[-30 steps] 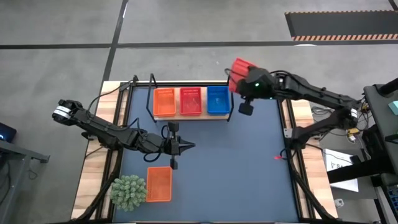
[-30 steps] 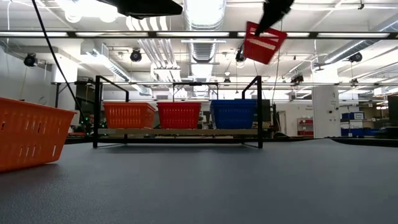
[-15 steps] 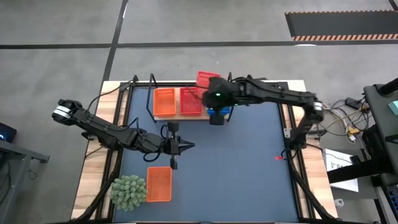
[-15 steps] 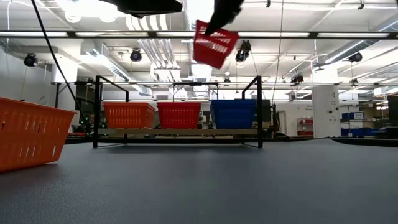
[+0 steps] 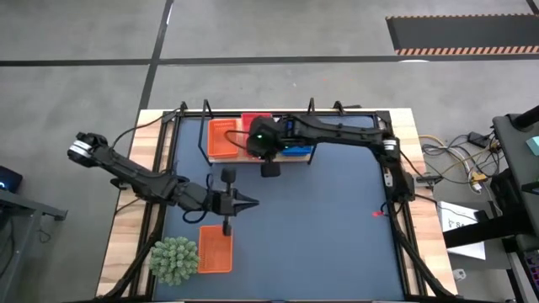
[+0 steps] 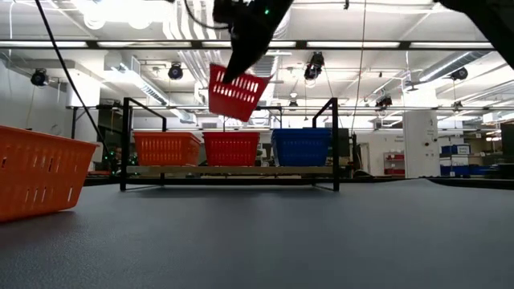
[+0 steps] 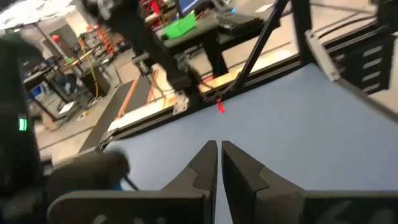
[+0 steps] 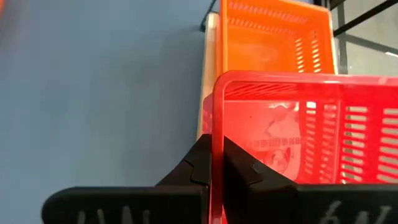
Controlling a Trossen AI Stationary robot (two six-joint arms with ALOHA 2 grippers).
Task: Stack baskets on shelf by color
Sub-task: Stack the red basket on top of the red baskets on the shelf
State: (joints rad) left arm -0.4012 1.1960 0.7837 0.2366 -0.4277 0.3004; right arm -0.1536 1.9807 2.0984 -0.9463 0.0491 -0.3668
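My right gripper [image 8: 212, 146] is shut on a red basket [image 6: 237, 92] that hangs tilted above the shelf [image 6: 233, 170]. The shelf stands at the table's far edge and carries an orange basket [image 5: 222, 139], a red basket [image 6: 231, 148] and a blue basket [image 6: 301, 147] side by side. Another orange basket [image 5: 215, 250] rests on its bottom on the dark-blue mat, near the left front. My left gripper [image 5: 242, 200] is shut on nothing and hovers over the mat just beyond that basket. My right gripper pinches one side wall of the red basket at its rim [image 8: 217, 124], one finger outside the wall and one finger [image 8: 242, 167] inside. The fingers slant down from above. The basket is lifted clear, tilted, hanging below the fingers over the shelf's baskets.
A green spiky plant ball [image 5: 174, 259] sits at the near left corner, next to the loose orange basket. The shelf's black wire uprights [image 6: 333, 144] rise above its baskets. The right half of the mat [image 5: 337, 227] lies bare.
My right gripper has swept along the far edge toward the table's left, sinking a little. It has carried the red basket from beyond the shelf's right end to above the shelf's red basket. My left gripper has shifted slightly toward the table's left.
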